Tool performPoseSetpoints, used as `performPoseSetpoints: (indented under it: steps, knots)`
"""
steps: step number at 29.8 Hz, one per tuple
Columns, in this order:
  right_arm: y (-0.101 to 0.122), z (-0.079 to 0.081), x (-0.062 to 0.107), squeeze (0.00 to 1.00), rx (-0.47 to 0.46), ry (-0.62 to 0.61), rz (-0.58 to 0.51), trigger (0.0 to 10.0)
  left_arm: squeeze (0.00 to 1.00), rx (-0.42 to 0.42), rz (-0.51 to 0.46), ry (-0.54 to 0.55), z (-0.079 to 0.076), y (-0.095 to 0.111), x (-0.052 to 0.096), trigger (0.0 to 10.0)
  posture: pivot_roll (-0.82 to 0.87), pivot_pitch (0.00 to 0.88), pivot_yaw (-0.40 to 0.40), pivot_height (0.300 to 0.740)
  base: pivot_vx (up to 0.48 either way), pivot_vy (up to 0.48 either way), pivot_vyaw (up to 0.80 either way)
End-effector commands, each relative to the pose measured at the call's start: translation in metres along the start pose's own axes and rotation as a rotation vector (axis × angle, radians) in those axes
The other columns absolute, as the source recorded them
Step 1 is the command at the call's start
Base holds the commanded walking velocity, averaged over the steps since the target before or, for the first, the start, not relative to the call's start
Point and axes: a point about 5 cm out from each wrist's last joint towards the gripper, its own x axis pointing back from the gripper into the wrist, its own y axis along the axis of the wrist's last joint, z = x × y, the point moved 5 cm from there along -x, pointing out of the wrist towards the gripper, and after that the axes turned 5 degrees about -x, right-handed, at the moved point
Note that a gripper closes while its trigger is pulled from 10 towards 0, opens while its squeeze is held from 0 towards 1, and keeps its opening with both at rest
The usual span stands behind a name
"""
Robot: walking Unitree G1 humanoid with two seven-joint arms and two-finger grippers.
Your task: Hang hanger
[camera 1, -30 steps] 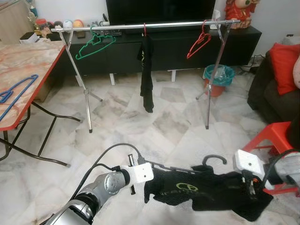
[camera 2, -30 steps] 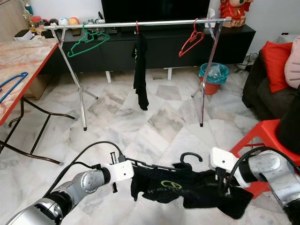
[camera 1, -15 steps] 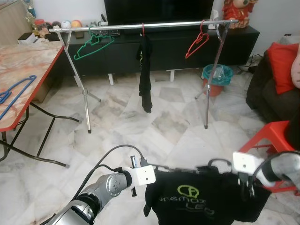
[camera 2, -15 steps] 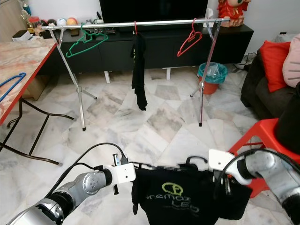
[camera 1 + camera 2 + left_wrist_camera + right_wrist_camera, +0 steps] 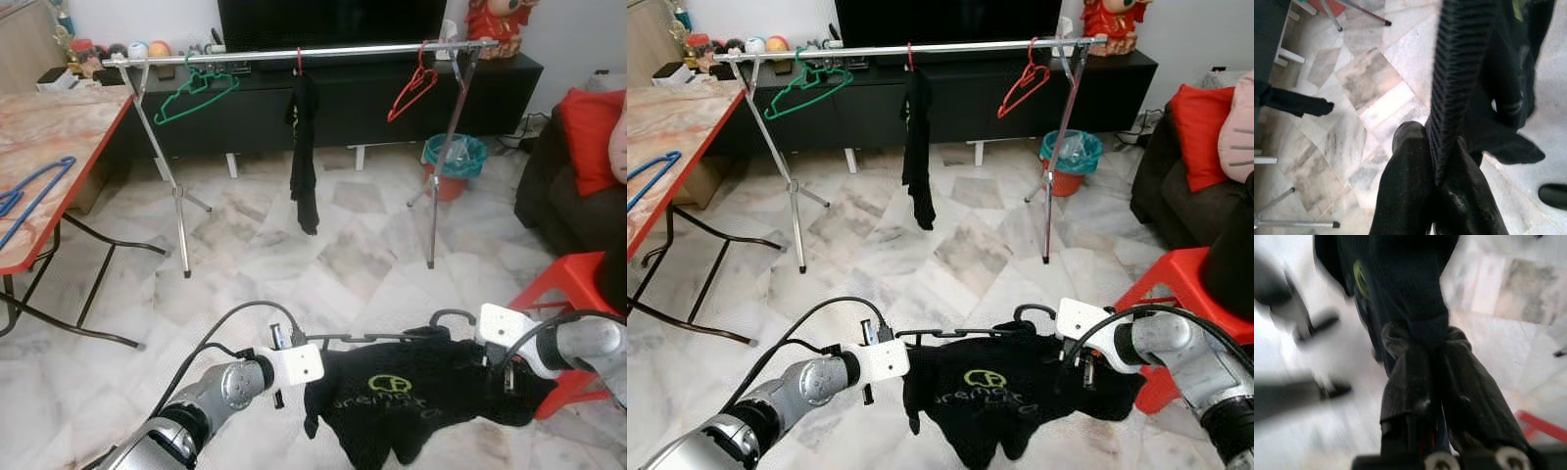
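Standing ahead of me across the marble floor (image 5: 333, 245) is the clothes rack (image 5: 294, 54), its rail carrying a green hanger (image 5: 194, 93), a dark hanging garment (image 5: 306, 147) and a red hanger (image 5: 411, 88), with open rail between them. Off to my left is sitting the table (image 5: 49, 137) with a blue hanger (image 5: 29, 191) on it; to my right, a red stool (image 5: 573, 294).

Low in front of me I am carrying the black shirt (image 5: 411, 397) only partly on its black hanger (image 5: 392, 338), well short of the rack. I am clamping my left gripper (image 5: 1442, 171) shut on the shirt's shoulder at one end, and my right gripper (image 5: 1432, 377) is pinched tight on bunched cloth at the other end.

The hook (image 5: 451, 315) is poking up just beside my right gripper, and that's my worry: I seem to be gripping mostly fabric, so the hanger could slip inside the shirt and tilt as I'm lifting. Pulling my arms apart unevenly could drag the shirt off a shoulder. The hook could also snag the red hanger if I'm aiming too far right.
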Motion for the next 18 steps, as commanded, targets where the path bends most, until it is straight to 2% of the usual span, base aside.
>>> performPoseSetpoints:
  steps: [1, 6, 13, 16, 18]
  knots:
    - [0.017, -0.011, 0.026, 0.0, -0.025, -0.019, -0.1, 10.0, 0.0, 0.039, 0.173, -0.001, -0.002, -0.048, 0.021, 10.0, -0.08, 0.012, 0.04, 0.74, 0.0, 0.0, 0.0]
    - [0.013, -0.002, 0.024, 0.0, 0.01, 0.032, -0.073, 10.0, 0.0, 0.041, 0.168, 0.013, 0.0, -0.046, 0.02, 10.0, -0.08, 0.012, 0.04, 0.74, 0.0, 0.0, 0.0]
    - [-0.005, 0.011, 0.023, 0.0, 0.017, 0.099, 0.007, 10.0, 0.0, 0.041, 0.17, 0.023, 0.002, -0.046, 0.02, 10.0, -0.07, 0.012, 0.04, 0.74, 0.0, 0.0, 0.0]
    - [-0.016, 0.018, 0.028, 0.0, 0.045, 0.139, 0.091, 10.0, 0.0, 0.039, 0.178, 0.027, 0.004, -0.049, 0.021, 10.0, -0.07, 0.015, 0.042, 0.74, 0.0, 0.0, 0.0]
    - [-0.022, 0.014, 0.031, 0.0, 0.043, 0.122, 0.141, 10.0, 0.0, 0.033, 0.184, 0.028, 0.005, -0.051, 0.023, 10.0, -0.08, 0.016, 0.042, 0.74, 0.0, 0.0, 0.0]
